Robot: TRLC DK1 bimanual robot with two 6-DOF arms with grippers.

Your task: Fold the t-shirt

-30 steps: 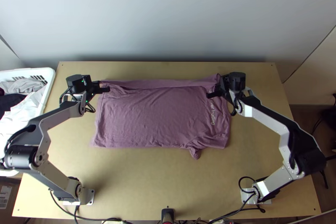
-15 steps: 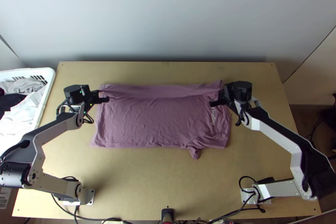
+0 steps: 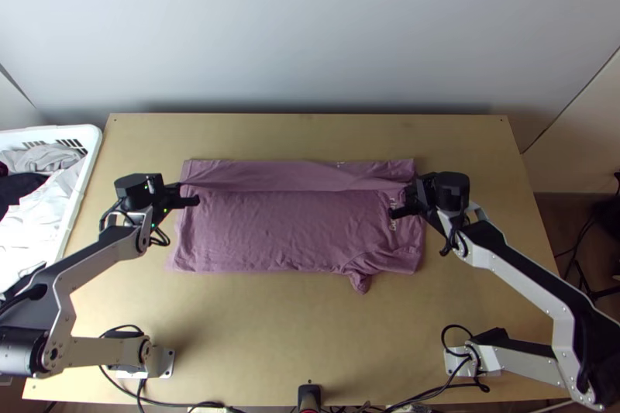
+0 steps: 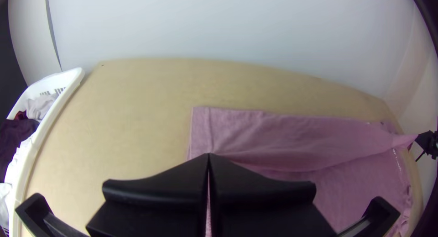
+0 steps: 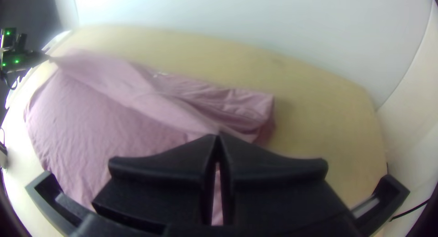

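Your left hand [image 3: 180, 187] and right hand [image 3: 415, 187] are each closed on one end of a raised edge of the t-shirt [image 3: 279, 235]. That edge spans between them; beneath it and on your near side, the cloth lies spread on the worktop [image 3: 294, 328].

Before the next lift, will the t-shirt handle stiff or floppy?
Floppy, most likely: the t-shirt is finely wrinkled, and its held edge sags between the left gripper and right gripper. Probably light, as the cloth looks thin. The small flap sticking out on the near side may trail or swing.
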